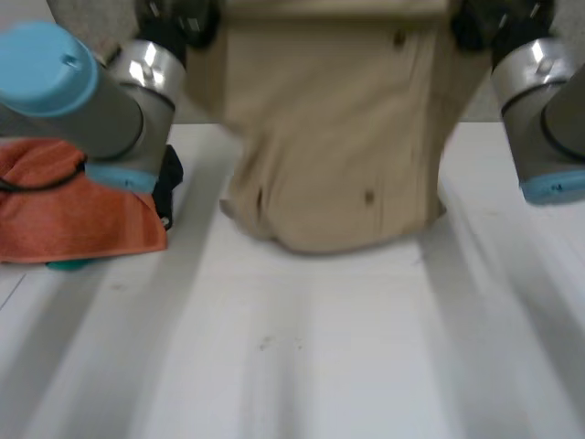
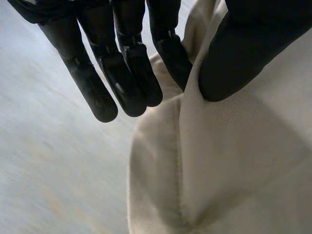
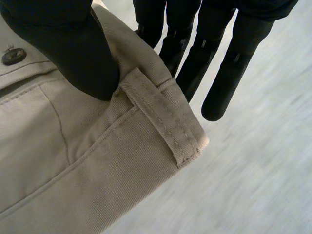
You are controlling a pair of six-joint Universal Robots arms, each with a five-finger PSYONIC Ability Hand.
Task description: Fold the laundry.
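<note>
A beige pair of trousers [image 1: 338,137] hangs between my two hands, its lower end bunched on the white table [image 1: 302,347]. My left hand [image 1: 178,23] holds the upper left corner. In the left wrist view this hand [image 2: 243,53] pinches the cloth [image 2: 234,161] between thumb and fingers [image 2: 122,73] near a seam. My right hand [image 1: 484,23] holds the upper right corner. In the right wrist view its thumb [image 3: 73,48] presses the waistband [image 3: 73,170] against the fingers [image 3: 229,63], next to a belt loop [image 3: 161,119] and a button [image 3: 13,55].
An orange towel [image 1: 73,215] lies folded at the table's left side, with a black object [image 1: 169,183] beside it and something teal [image 1: 69,265] under its front edge. Bare white table stretches in front of the trousers.
</note>
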